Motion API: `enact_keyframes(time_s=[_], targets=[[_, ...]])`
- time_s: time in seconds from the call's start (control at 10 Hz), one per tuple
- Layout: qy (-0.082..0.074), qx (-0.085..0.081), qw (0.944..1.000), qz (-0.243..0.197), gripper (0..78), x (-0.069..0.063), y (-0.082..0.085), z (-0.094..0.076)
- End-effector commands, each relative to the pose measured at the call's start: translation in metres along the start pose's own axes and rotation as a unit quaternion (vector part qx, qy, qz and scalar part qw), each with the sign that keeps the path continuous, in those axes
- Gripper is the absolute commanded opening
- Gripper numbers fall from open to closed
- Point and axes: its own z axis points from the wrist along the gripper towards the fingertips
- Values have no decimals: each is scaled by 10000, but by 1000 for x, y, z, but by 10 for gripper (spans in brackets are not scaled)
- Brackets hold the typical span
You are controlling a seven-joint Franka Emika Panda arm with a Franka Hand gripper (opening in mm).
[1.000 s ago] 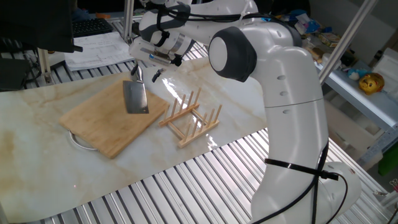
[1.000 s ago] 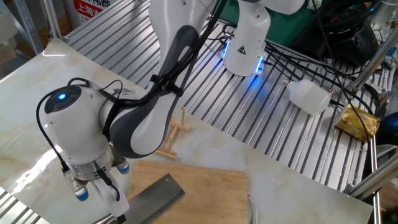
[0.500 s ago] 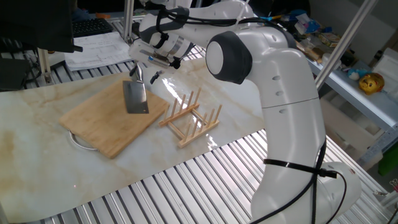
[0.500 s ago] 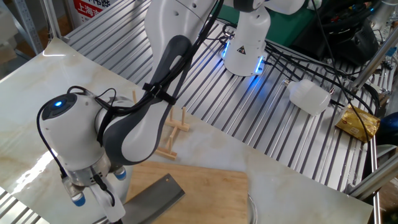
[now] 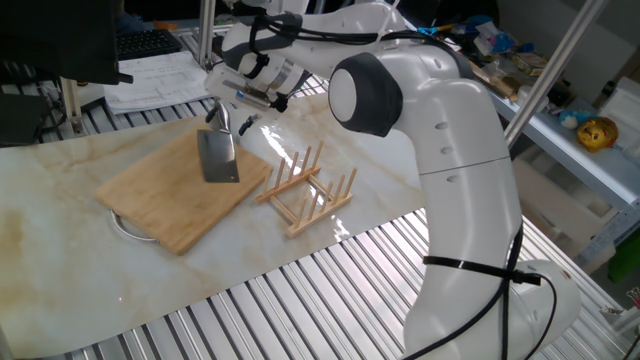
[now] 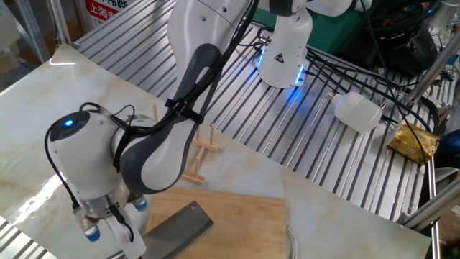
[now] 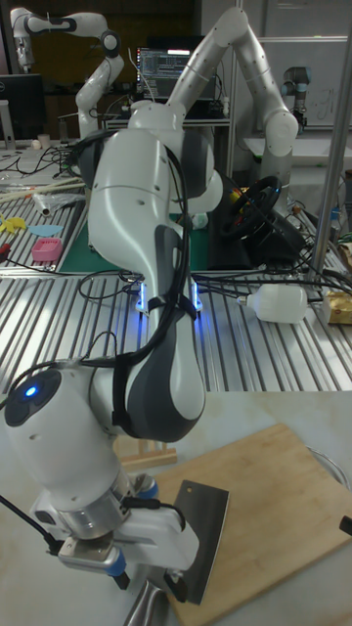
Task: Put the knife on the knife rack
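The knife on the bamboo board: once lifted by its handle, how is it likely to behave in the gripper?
The knife looks blade-heavy: a broad steel slab on a short handle, so it may droop or pivot. The gripper sits at the handle end, far from that mass. It should stay rigid, though smooth metal could slip.

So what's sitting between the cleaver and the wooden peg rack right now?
Only the flat bamboo cutting board's edge and bare marble tabletop separate the grey steel cleaver from the light-wood peg rack, as one fixed view shows.

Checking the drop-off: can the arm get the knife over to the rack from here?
Probably yes. The pincer is open beside the knife's handle over the cutting board, and the rack beside it stands empty with nothing between.
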Motion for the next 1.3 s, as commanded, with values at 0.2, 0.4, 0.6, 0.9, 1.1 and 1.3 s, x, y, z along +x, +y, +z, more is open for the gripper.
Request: enact_keyframes(time_s=[0.2,0.4,0.6,0.9,1.1,1.3], targets=[[-56,-104,9999,40,774,-4,5,6],[-61,-149,9998,69,774,-7,9,9],[-73,-171,9998,89,774,-9,11,10],[-65,-189,9998,64,774,-10,11,10],[-42,-272,9995,133,774,-10,11,11],[-50,-310,9993,188,774,-10,13,13]])
